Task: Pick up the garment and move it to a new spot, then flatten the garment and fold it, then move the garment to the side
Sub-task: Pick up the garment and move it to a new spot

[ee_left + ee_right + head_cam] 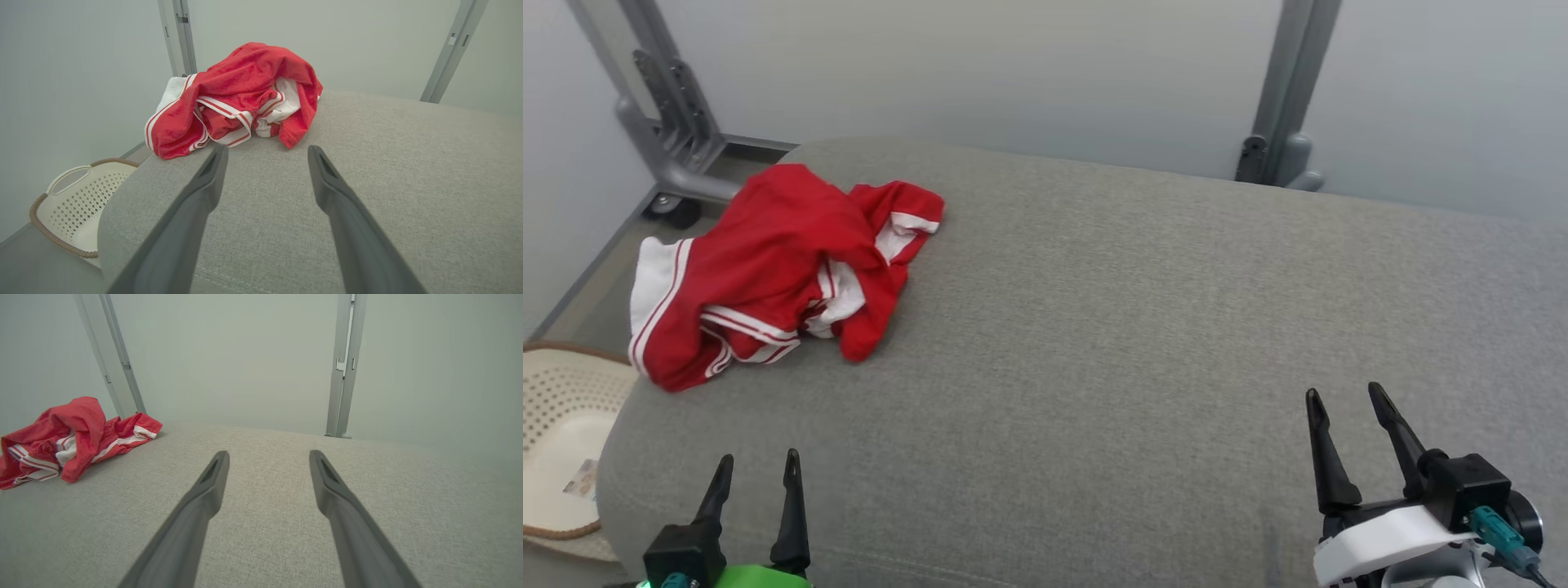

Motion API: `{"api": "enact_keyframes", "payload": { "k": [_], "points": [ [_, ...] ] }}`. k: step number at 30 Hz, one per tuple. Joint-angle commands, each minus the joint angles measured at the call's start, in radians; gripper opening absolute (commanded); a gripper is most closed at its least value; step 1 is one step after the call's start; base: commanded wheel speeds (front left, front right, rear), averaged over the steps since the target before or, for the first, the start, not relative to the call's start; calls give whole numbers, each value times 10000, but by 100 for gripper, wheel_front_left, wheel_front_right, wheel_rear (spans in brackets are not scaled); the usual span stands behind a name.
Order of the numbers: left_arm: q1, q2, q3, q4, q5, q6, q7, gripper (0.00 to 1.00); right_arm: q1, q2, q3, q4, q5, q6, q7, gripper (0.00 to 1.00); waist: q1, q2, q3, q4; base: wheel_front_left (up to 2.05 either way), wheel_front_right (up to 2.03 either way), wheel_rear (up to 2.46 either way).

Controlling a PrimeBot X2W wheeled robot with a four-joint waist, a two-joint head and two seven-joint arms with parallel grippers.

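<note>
Head view: the left gripper (757, 459) has its fingers wide and empty, low at the near edge of the grey cushion (1135, 327). The crumpled red and white garment (768, 261) lies ahead of them, not touching, at the far left corner. The right gripper (1344, 394), also wide and empty, points forward, well apart from it.

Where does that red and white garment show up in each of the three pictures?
Head view: garment, upper left, on the grey cushion's corner.
Left wrist view: top centre.
Right wrist view: left edge, mid-height.
Shared landmark: the grey metal post behind it.
</note>
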Motion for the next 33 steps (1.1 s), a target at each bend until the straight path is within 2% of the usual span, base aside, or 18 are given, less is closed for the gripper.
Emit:
{"api": "enact_keyframes", "payload": {
  "k": [1, 5, 10, 19, 25, 29, 33],
  "points": [
    [155, 82, 76, -29, -80, 20, -5, 100, -105, 24, 95, 25, 63, 1, -37, 100, 0, 115, -156, 1274, 0, 0, 0],
    [260, 99, 148, -101, -151, 60, -3, 100, -219, 38, 382, 93, 103, 1, -37, 100, 0, 115, -171, 1768, 0, 0, 0],
    [330, 41, 253, -230, -209, 111, -5, 100, -332, 47, 628, 144, 111, 1, -37, 100, 0, 115, -67, 1870, 0, 0, 0],
    [110, -41, 308, -364, -329, 156, -5, 100, -171, -74, 639, 53, 55, 1, -35, 100, 0, 115, 332, 1386, 0, 0, 0],
    [-893, -151, 340, -284, -688, 71, -3, 100, -604, -401, 605, -146, -81, 1, -35, 100, 0, 115, 1456, 975, 0, 0, 0],
    [-2505, -215, 341, 334, -1170, -28, -5, 100, -1277, -835, 647, -340, -191, 1, -35, 100, 0, 115, 2916, 693, 0, 0, 0],
    [-3582, -80, 287, 874, -1397, -90, -3, 100, -1636, -1018, 650, -429, -234, 1, -37, 100, 0, 115, 3676, 540, 0, 0, 0]
  ]
}}
